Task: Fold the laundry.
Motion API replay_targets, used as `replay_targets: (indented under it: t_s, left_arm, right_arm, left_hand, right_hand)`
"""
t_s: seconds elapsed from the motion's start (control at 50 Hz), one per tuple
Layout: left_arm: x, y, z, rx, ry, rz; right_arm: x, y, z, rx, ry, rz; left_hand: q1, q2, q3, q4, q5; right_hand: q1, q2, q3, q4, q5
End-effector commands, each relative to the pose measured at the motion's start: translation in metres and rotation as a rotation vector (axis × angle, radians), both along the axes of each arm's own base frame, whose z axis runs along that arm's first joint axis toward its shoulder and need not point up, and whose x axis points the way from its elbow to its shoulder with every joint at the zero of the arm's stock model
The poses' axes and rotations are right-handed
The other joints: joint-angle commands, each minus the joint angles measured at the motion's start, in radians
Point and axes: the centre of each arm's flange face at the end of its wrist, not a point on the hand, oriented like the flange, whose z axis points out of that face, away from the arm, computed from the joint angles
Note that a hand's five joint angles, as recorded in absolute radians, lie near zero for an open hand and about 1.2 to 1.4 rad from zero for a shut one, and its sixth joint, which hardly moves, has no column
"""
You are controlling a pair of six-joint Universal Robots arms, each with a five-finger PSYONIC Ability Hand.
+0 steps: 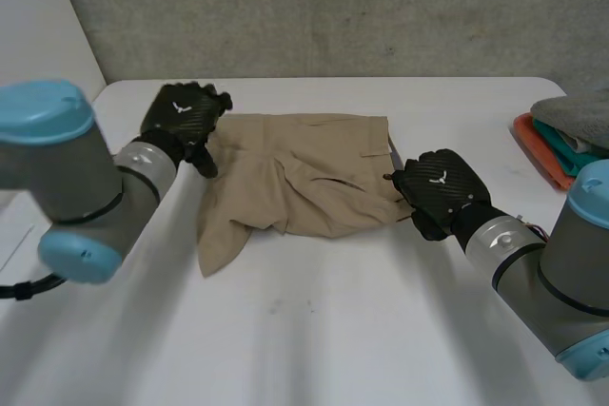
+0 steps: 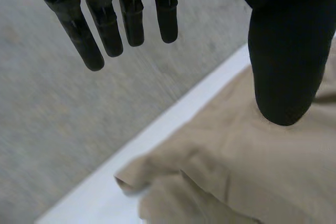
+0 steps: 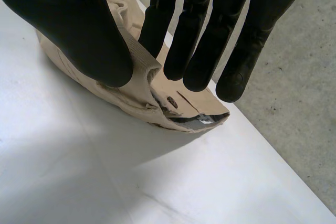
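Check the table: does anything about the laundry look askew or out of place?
Yes. The tan shorts lie rumpled rather than flat. One leg juts out crookedly toward the robot's left side, folds bunch across the middle, and the waistband is raised off the table where the right hand pinches it.

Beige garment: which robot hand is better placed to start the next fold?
Right. The right robot hand pinches the beige garment at its waistband edge between thumb and fingers, raised off the table. The left robot hand is open at the far corner, gripping nothing.
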Motion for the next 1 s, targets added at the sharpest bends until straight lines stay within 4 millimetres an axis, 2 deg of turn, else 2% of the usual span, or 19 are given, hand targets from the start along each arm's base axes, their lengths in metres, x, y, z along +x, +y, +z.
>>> replay_targets:
  t_s: [0.02,0.14,0.2,0.28,0.32,0.36,0.38,0.44,0.58,0.66,0.68,0.7,0.76,0.82,0.84,0.9,0.94,0.98,1.0]
  left_arm:
    - [-0.001,-0.044,-0.045,0.149,-0.02,-0.03]
    - [-0.007,-0.049,-0.068,0.21,-0.03,-0.081]
    - [-0.008,-0.05,-0.072,0.212,-0.029,-0.083]
    - [-0.012,-0.051,-0.08,0.219,-0.033,-0.086]
    - [-0.013,-0.052,-0.083,0.222,-0.035,-0.083]
    - [-0.012,-0.053,-0.083,0.218,-0.036,-0.071]
    - [-0.011,-0.054,-0.082,0.209,-0.039,-0.048]
    - [-0.011,-0.055,-0.077,0.184,-0.038,-0.013]
    - [-0.01,-0.045,-0.043,0.116,-0.029,0.027]
    - [-0.008,-0.026,-0.028,0.113,-0.039,0.019]
    - [-0.007,-0.016,-0.013,0.094,-0.035,0.013]
    - [-0.005,-0.009,-0.004,0.083,-0.036,0.009]
    - [0.004,0.017,0.02,0.054,-0.046,0.002]
    - [0.012,0.038,0.031,0.035,-0.068,-0.001]
    - [0.018,0.055,0.035,0.026,-0.092,-0.007]
    - [0.026,0.076,0.034,0.028,-0.134,-0.014]
    - [0.035,0.099,0.026,0.042,-0.201,-0.027]
    - [0.041,0.115,0.02,0.062,-0.249,-0.043]
    - [0.044,0.131,0.014,0.081,-0.288,-0.062]
  right_arm:
    - [-0.001,0.0,-0.001,0.005,0.002,-0.003]
    - [-0.002,-0.002,-0.002,0.006,0.003,-0.009]
    - [-0.002,-0.002,-0.002,0.005,0.002,-0.01]
    - [-0.002,-0.002,-0.002,0.005,0.002,-0.01]
    - [-0.002,-0.002,-0.002,0.006,0.003,-0.01]
    - [-0.003,-0.002,-0.002,0.007,0.003,-0.011]
    - [-0.003,-0.003,-0.002,0.006,0.003,-0.011]
    - [-0.003,-0.003,-0.002,0.005,0.002,-0.013]
    - [-0.003,-0.008,0.004,-0.017,0.002,-0.016]
    - [-0.006,-0.015,0.019,-0.059,-0.003,-0.036]
    - [-0.007,-0.016,0.026,-0.072,-0.007,-0.038]
    - [-0.008,-0.014,0.042,-0.097,-0.015,-0.039]
    - [-0.011,-0.009,0.063,-0.104,-0.016,-0.041]
    - [-0.017,-0.004,0.081,-0.074,-0.002,-0.051]
    - [-0.017,-0.001,0.083,-0.057,0.006,-0.048]
    - [-0.021,0.017,0.089,0.032,0.074,-0.026]
    - [-0.026,0.035,0.09,0.084,0.159,0.005]
    - [-0.03,0.045,0.086,0.119,0.233,0.029]
    - [-0.032,0.049,0.082,0.138,0.271,0.038]
  left_hand:
    - [0.08,0.093,0.093,0.097,0.09]
    - [0.132,0.146,0.146,0.15,0.143]
    - [0.194,0.207,0.207,0.212,0.204]
    - [0.408,0.422,0.422,0.426,0.419]
    - [0.596,0.609,0.609,0.613,0.606]
    - [0.81,0.823,0.823,0.827,0.82]
    - [1.026,1.039,1.039,1.043,1.036]
    - [1.028,1.041,1.041,1.045,1.038]
    - [1.028,1.041,1.041,1.045,1.038]
    - [1.028,1.041,1.041,1.045,1.038]
    - [1.028,1.041,1.041,1.045,1.038]
    - [1.028,1.041,1.041,1.045,1.038]
    - [1.028,1.041,1.041,1.045,1.038]
    - [1.028,1.041,1.041,1.045,1.038]
    - [1.028,1.041,1.041,1.045,1.038]
    - [1.028,1.041,1.041,1.045,1.038]
    - [1.028,1.041,1.041,1.045,1.038]
    - [1.028,1.041,1.041,1.045,1.038]
    - [1.028,1.041,1.041,1.045,1.038]
  right_hand:
    - [0.395,0.215,0.211,0.203,0.236]
    - [0.395,0.215,0.211,0.203,0.236]
    - [0.395,0.215,0.211,0.203,0.236]
    - [0.395,0.215,0.211,0.203,0.236]
    - [0.395,0.215,0.211,0.203,0.236]
    - [0.395,0.215,0.211,0.203,0.236]
    - [0.395,0.215,0.211,0.203,0.236]
    - [0.395,0.215,0.211,0.203,0.236]
    - [0.395,0.215,0.211,0.203,0.236]
    - [0.395,0.215,0.211,0.203,0.236]
    - [0.395,0.215,0.211,0.203,0.236]
    - [0.395,0.215,0.211,0.203,0.236]
    - [0.395,0.215,0.211,0.203,0.236]
    - [0.395,0.215,0.211,0.203,0.236]
    - [0.395,0.215,0.211,0.203,0.236]
    - [0.395,0.215,0.211,0.203,0.236]
    - [0.395,0.215,0.211,0.203,0.236]
    - [0.395,0.215,0.211,0.203,0.236]
    - [0.395,0.215,0.211,0.203,0.236]
